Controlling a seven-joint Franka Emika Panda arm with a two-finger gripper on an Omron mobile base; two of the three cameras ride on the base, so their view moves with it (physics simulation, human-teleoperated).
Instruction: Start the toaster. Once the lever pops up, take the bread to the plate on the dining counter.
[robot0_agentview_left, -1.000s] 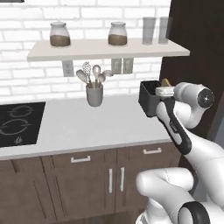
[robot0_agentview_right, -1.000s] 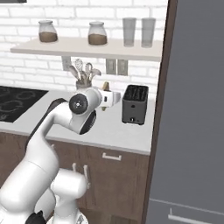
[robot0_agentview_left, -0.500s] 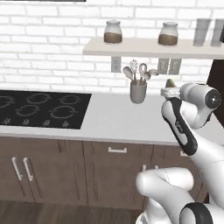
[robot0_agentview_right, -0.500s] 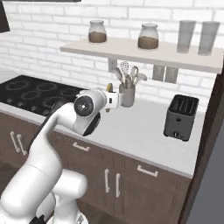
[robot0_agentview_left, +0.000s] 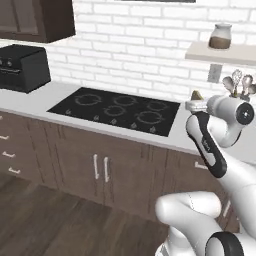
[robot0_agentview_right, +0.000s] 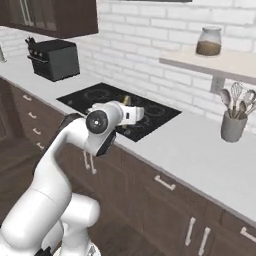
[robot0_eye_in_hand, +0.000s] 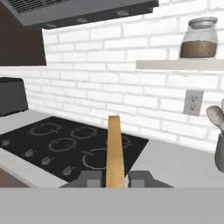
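My gripper is shut on the bread, a pale beige slice seen edge-on as a tan upright strip between the fingers. In the left base view the gripper is held above the worktop's front edge with the bread's corner poking up from it. In the right base view the gripper hangs over the near edge of the cooktop, and the bread shows just above the hand. The toaster, its lever, the plate and the dining counter are out of view.
A black cooktop is set into the pale grey worktop. A black boxy oven stands at the far left. The grey utensil cup stands to the right, under a shelf carrying a jar. Brown cabinet doors are below.
The whole picture has slid to the right as the base drives left. The toaster has left the views; the cooktop and black oven have come in. The bread stays in my gripper.
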